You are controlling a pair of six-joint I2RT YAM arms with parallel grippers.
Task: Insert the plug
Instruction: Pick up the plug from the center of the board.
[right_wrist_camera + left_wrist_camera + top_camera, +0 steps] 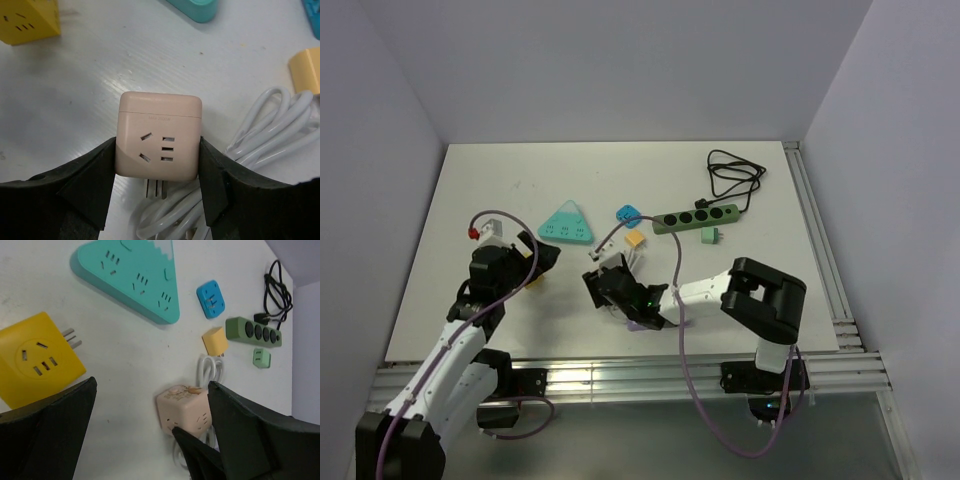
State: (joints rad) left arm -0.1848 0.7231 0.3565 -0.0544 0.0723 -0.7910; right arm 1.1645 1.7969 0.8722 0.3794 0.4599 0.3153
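The plug is a pink cube [159, 137] with sockets on its face and metal prongs [155, 189] underneath. It is held beside a coiled white cable [270, 125]. My right gripper [159, 155] has both fingers pressed against the cube's sides. In the left wrist view the same pink cube [182, 407] shows with one right finger at its lower corner. My left gripper [150, 435] hangs wide open above bare table, holding nothing, with a yellow cube socket [37, 360] to its left. In the top view the right gripper [610, 272] covers most of the cube.
A teal triangular socket block [565, 224] lies at the middle back. Right of it are a blue plug [627, 214], a small orange cube [635, 240], a green power strip [695, 217] with a black cord [733, 175], and a small green adapter [710, 236].
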